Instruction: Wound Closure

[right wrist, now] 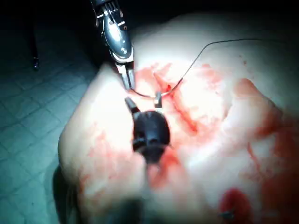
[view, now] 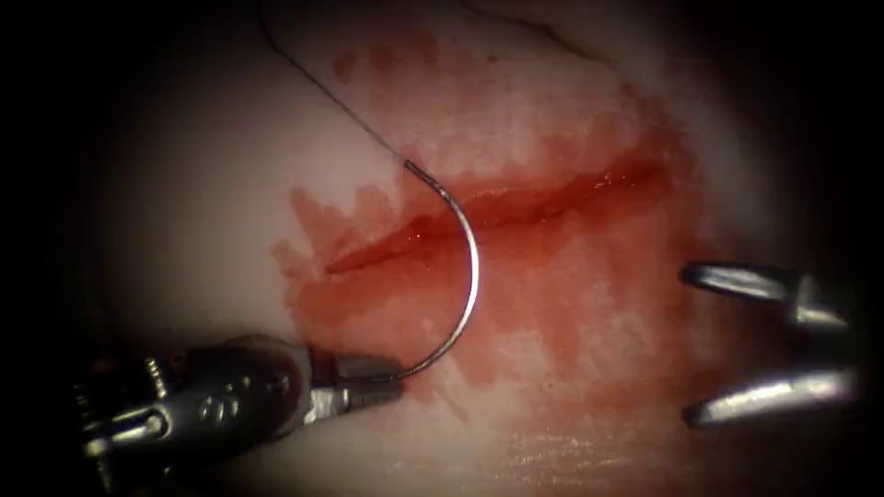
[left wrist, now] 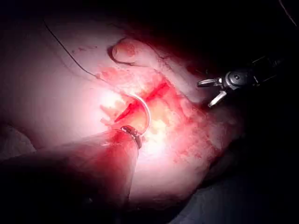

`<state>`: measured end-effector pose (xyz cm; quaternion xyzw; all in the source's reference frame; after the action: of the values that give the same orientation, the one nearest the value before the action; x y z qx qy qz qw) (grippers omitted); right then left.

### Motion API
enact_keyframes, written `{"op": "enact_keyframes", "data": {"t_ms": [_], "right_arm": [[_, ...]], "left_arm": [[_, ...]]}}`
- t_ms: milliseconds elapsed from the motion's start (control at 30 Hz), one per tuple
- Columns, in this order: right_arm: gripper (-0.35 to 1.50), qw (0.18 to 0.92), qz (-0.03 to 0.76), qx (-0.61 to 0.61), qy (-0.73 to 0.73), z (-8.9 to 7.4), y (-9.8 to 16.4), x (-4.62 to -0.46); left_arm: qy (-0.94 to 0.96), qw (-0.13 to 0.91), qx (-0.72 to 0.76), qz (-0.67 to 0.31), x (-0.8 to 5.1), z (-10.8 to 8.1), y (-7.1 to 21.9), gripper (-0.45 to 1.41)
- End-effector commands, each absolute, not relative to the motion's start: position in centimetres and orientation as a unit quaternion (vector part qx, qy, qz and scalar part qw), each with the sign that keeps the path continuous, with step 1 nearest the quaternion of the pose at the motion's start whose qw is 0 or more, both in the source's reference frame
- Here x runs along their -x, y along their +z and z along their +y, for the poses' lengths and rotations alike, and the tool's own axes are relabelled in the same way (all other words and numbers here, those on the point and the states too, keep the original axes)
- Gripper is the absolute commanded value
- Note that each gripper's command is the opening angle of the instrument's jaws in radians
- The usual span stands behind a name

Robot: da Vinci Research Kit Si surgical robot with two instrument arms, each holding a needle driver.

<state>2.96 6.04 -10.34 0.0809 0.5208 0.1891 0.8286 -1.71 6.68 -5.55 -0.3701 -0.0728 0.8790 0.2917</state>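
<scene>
Steel needle: your curved needle [view: 472,276] arcs across the cut [view: 497,210] at mid-frame in the endoscope view, lying over the tissue [view: 203,212], not driven into it.
Left tool: your left tool [view: 368,379], lower left of the frame, has its fingers clenched on the needle close to its tip end.
Right tool: your right tool [view: 737,345], at the right edge, has its fingers spread wide and grasps nothing, well apart from the needle.
Thread: the thread [view: 322,87] leaves the needle's swaged end just above the cut and runs to the upper left of the frame.
Red fluid: the red fluid [view: 589,304] stains the tissue around and below the cut.
</scene>
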Motion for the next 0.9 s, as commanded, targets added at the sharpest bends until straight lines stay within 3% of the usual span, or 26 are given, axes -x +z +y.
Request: {"op": "enact_keyframes", "data": {"t_ms": [33, 333, 900], "right_arm": [[0.76, 0.825, 0.521, -0.088, 0.201, 6.02, -10.31, -3.05], [0.72, 0.795, 0.504, -0.122, 0.314, 6.04, -10.33, -3.13], [0.71, 0.778, 0.493, -0.110, 0.374, 6.09, -10.28, -3.12]], "left_arm": [[0.888, 0.271, 0.368, -0.050, 1.77, 6.73, -5.57, -0.35], [0.922, 0.149, 0.339, 0.115, 1.93, 6.73, -5.75, -0.35], [0.891, 0.033, 0.369, 0.264, 2.22, 6.66, -5.97, -0.35]]}}
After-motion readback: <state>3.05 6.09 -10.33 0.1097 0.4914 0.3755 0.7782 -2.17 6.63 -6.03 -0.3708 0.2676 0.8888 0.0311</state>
